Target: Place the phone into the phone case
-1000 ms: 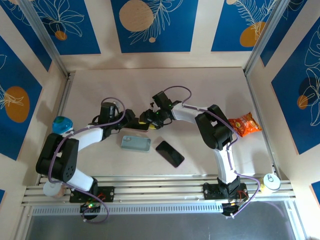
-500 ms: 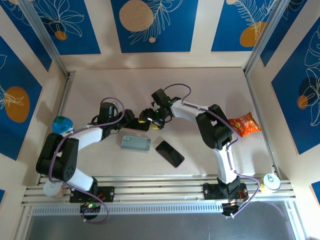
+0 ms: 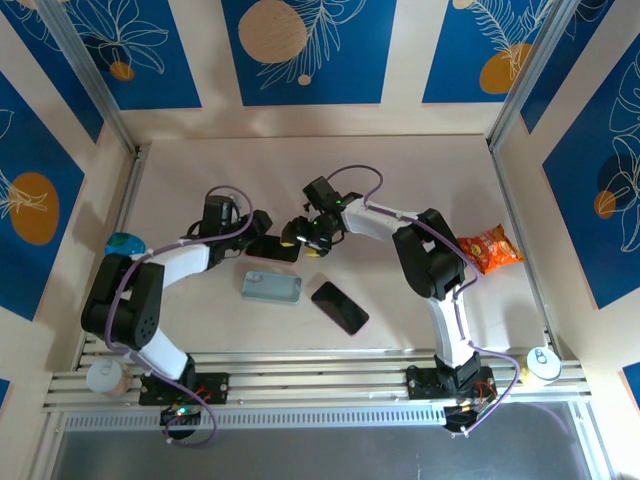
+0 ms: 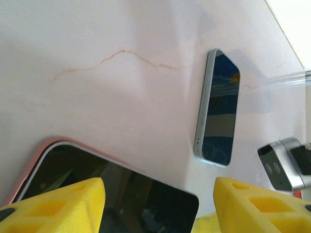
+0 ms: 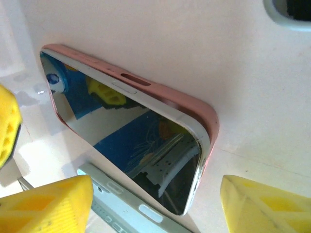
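Black glass lies nearest: a spare phone (image 3: pixel 340 307) flat and screen-up near the rail (image 3: pixel 320 365), with a blue case (image 3: pixel 271 287) just beside it to the left, not touching. Behind them the phone (image 5: pixel 121 131) sits screen-up in the pink case (image 5: pixel 194 104), its silver edge standing up out of the pink lip along the side and corner on show. Left gripper (image 4: pixel 158 196) and right gripper (image 5: pixel 155 201) meet over it from opposite ends, both with fingers spread wide, holding nothing. A snack bag (image 3: pixel 488 248) lies well to the right. Beyond, bare table (image 3: pixel 400 165) runs to the back wall.
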You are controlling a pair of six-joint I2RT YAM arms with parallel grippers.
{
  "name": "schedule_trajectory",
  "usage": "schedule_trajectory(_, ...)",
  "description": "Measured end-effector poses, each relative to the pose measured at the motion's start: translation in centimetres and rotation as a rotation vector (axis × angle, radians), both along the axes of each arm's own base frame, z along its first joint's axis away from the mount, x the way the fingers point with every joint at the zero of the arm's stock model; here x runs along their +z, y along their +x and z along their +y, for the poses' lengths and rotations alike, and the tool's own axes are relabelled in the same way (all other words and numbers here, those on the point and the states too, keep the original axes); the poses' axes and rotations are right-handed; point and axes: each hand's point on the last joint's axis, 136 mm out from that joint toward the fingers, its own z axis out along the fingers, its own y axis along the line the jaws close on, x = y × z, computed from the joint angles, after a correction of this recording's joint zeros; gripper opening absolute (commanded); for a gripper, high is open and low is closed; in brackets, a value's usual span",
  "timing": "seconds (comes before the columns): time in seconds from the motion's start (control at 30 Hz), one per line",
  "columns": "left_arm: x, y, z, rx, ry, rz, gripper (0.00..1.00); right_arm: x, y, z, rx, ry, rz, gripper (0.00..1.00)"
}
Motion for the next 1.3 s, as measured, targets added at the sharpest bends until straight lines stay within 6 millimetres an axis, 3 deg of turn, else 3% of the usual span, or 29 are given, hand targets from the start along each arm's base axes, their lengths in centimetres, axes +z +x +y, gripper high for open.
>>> schedule_trajectory(0.1, 0.0, 0.8, -0.2, 0.000, 0.000, 0.000, 0.61, 0.4, -0.1, -0.2, 0.011, -0.004, -0.020, 0.40)
schedule_trajectory(0.43, -2.8, 2.6, -0.8, -0.004, 0.016, 0.063, 0.60, 0.6, -0.7, -0.8, 0.045, -0.006, -0.051, 0.16)
schedule_trajectory(0.9, -3.5, 2.4, -0.7, -0.031, 0.049, 0.059, 0.60, -0.1, -1.6, -0.6, 0.078, -0.016, -0.053, 0.00)
schedule_trajectory(1.3, -3.5, 1.5, 0.0, -0.019, 0.075, 0.077, 0.60, -0.5, -3.2, 0.5, 0.140, -0.042, -0.069, 0.00)
